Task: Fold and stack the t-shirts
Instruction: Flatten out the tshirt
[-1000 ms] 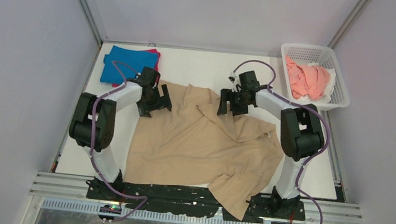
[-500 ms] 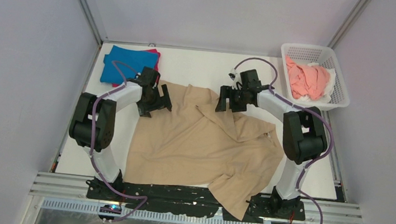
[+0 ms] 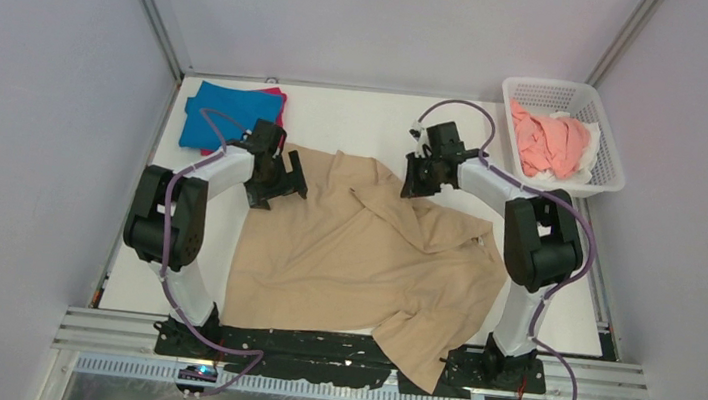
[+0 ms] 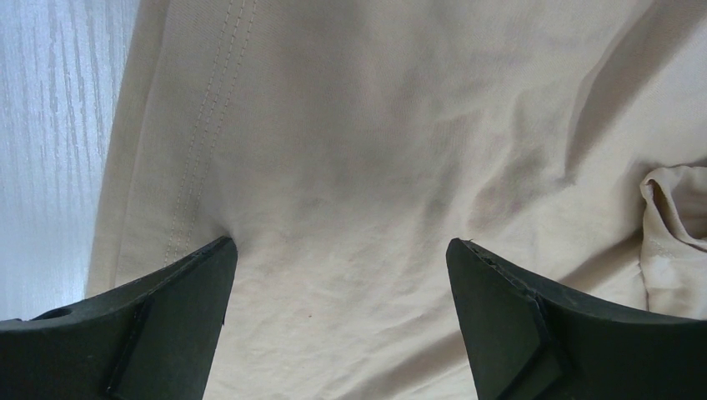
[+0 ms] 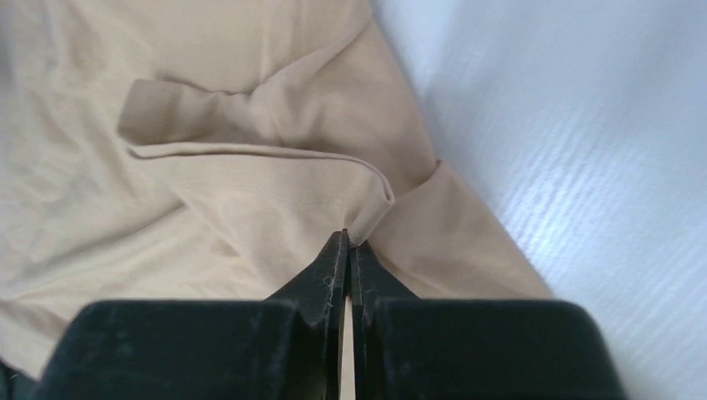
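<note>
A: Right claw (image 5: 348, 243) status?
B: Closed tight. The tips pinch the lip of a raised fold at the far right edge of the tan t-shirt (image 5: 208, 208). Bare table (image 5: 584, 167) starts just beside the tips, on the claw's right.
A: Left claw (image 4: 340, 250)?
B: Jaws wide, hanging over the shirt's far left corner with nothing gripped. A double-stitched hem runs just inside the left finger (image 4: 167, 317), and table shows past that edge.
A: Room to move?
B: Top view: the shirt lies spread and wrinkled across mid-table, between both arms. Open table lies beyond both claws. That strip ends far left at the blue t-shirt (image 3: 224, 110), which lies on the magenta t-shirt (image 3: 279, 101). It ends far right at the basket (image 3: 556, 85), which holds the salmon-pink t-shirt (image 3: 550, 142) and the white t-shirt (image 3: 593, 157). The tan shirt's near right corner hangs off the table's near edge, over the rail (image 3: 103, 333). Walls stand close on both sides.
A: Delta vs a second ago?
B: The right claw was open then and sat over the cloth. Now it is shut, nearer the shirt's edge. The left arm has the same pose and the same wide jaws. The shirt outline is unchanged.
</note>
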### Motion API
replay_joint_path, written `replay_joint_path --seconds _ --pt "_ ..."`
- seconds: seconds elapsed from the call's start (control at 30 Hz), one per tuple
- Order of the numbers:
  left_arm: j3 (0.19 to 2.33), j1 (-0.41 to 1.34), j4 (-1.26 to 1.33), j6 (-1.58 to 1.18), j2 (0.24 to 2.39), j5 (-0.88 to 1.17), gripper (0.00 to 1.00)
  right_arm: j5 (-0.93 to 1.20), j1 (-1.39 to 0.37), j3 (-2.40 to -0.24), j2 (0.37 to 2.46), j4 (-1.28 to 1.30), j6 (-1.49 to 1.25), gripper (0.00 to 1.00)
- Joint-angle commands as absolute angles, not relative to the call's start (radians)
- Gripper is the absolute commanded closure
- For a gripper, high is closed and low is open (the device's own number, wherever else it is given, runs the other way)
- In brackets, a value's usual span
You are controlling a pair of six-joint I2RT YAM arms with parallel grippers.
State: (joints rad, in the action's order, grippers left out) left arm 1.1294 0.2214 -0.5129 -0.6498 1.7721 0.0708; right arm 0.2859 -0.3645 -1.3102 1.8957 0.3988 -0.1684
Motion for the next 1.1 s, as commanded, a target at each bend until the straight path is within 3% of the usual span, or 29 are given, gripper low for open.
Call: replay_joint_path --seconds 0.0,0.13,0.43,0.87,0.97,1.0,1.03,1.07 --pt "1.171 0.216 -0.521 -0.645 1.776 0.05 0.01 0.091 -0.368 -1.42 1.926 0.44 -0.112 0.94" --pt "1.177 0.216 -0.534 -0.645 1.778 0.033 0.01 -0.141 -0.363 -1.539 1.966 0.496 -0.032 0.94" --pt "1.185 0.216 -0.552 -0.644 1.785 0.024 0.01 -0.375 -0.29 -1.801 2.123 0.515 0.186 0.94" --pt "1.192 0.215 -0.581 -0.654 1.79 -0.029 0.01 -0.565 -0.194 -2.257 2.459 0.424 0.397 0.94" --pt "1.189 0.215 -0.579 -0.656 1.786 -0.033 0.01 -0.603 -0.191 -2.286 2.498 0.364 0.434 0.85" --pt "1.19 0.215 -0.576 -0.656 1.784 -0.032 0.01 -0.588 -0.192 -2.287 2.5 0.331 0.437 0.79" --pt "1.189 0.215 -0.573 -0.655 1.783 -0.03 0.01 -0.576 -0.191 -2.289 2.502 0.318 0.44 0.67" --pt "1.19 0.215 -0.572 -0.656 1.784 -0.029 0.01 -0.537 -0.192 -2.294 2.5 0.302 0.438 0.64"
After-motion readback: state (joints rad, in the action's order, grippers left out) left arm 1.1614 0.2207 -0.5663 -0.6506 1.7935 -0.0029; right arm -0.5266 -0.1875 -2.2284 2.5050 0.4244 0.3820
